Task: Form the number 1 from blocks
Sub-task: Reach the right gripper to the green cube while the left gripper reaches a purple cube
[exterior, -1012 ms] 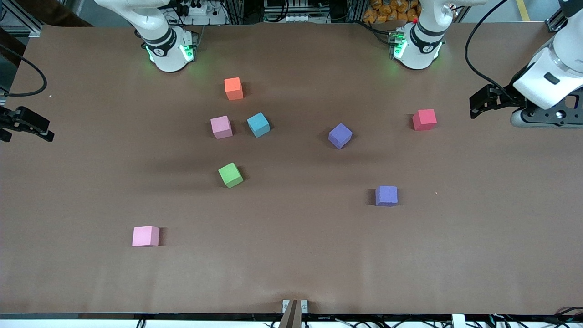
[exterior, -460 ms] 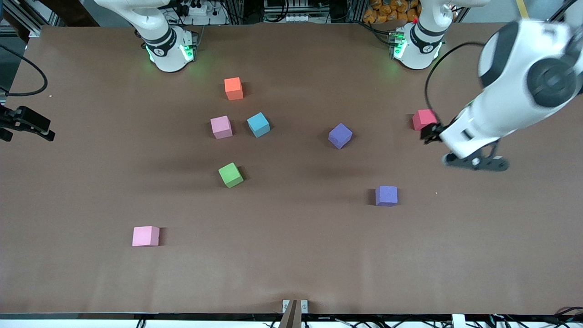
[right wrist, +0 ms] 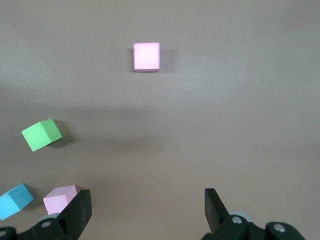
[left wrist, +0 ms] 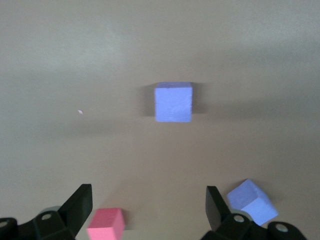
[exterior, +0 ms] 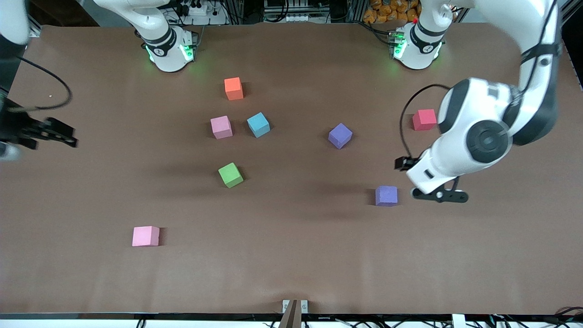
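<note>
Small foam cubes lie scattered on the brown table. One purple block lies nearer the front camera than a second, turned purple block. A green block, a light blue block and a pale pink block sit toward the right arm's end. Another pink block lies nearest the camera. My left gripper hangs open and empty high above the table, beyond the nearer purple block. My right gripper is open and empty over the right arm's table end.
An orange cube sits near the right arm's base. A red cube lies beside the left arm's forearm. The arm bases stand along the table's edge farthest from the camera.
The left arm has swung in from the table's end, past the red cube, toward the nearer purple block. The right gripper has moved slightly inward. No block has moved.
</note>
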`<action>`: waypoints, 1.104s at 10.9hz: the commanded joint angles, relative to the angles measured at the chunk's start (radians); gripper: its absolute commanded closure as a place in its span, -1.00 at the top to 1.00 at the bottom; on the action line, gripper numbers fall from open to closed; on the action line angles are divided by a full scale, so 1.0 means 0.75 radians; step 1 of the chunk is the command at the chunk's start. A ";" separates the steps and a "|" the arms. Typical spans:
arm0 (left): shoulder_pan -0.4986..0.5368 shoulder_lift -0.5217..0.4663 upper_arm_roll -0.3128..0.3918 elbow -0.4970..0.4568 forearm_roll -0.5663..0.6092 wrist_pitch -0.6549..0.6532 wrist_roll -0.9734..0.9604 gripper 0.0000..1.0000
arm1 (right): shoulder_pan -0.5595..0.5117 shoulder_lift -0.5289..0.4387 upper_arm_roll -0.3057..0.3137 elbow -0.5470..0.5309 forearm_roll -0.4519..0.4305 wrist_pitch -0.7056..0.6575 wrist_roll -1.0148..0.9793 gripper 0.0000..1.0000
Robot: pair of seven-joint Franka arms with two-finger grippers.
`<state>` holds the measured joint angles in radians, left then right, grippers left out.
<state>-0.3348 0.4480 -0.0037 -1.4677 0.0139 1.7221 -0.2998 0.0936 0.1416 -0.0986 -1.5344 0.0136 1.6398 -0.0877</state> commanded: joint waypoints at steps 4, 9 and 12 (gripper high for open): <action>-0.326 0.061 -0.003 0.049 -0.035 0.005 -0.649 1.00 | 0.210 0.130 -0.004 -0.150 0.148 0.234 0.002 1.00; -0.376 0.055 -0.001 -0.031 -0.137 0.076 -0.727 1.00 | 0.280 0.136 -0.002 -0.443 0.209 0.549 -0.103 1.00; -0.311 -0.071 -0.001 -0.300 -0.129 0.337 -0.725 1.00 | 0.280 0.169 -0.004 -0.507 0.209 0.648 -0.290 1.00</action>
<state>-0.6033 0.4836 -0.0030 -1.5468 -0.0708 1.8629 -0.8403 0.2987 0.2687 -0.0956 -1.8873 0.1449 2.1066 -0.2271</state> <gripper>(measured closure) 0.000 0.000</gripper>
